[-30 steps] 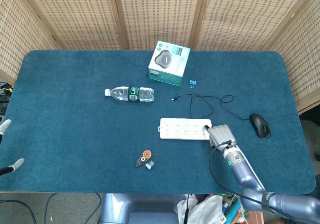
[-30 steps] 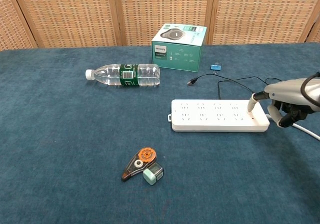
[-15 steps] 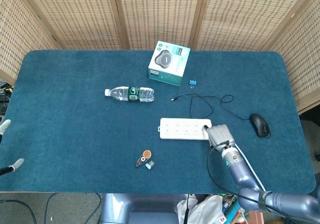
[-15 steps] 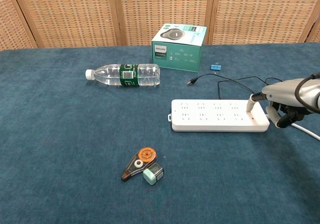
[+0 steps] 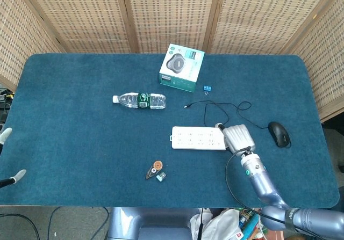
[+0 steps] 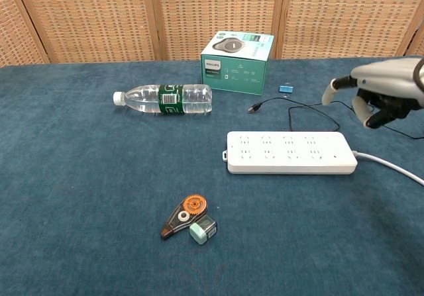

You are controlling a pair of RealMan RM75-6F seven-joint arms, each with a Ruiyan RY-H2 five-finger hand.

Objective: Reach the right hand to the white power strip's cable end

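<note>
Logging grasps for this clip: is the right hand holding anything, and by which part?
Nothing is held. The right hand hovers above the power strip's cable end, clear of it.

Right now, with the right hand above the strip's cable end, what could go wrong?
1. The right hand hovers above the power strip; descending too hard could shove the strip.
2. Its fingers could snag the thin black cable looping just behind.
3. The strip's white cord runs out beneath the arm and could be dragged.
</note>
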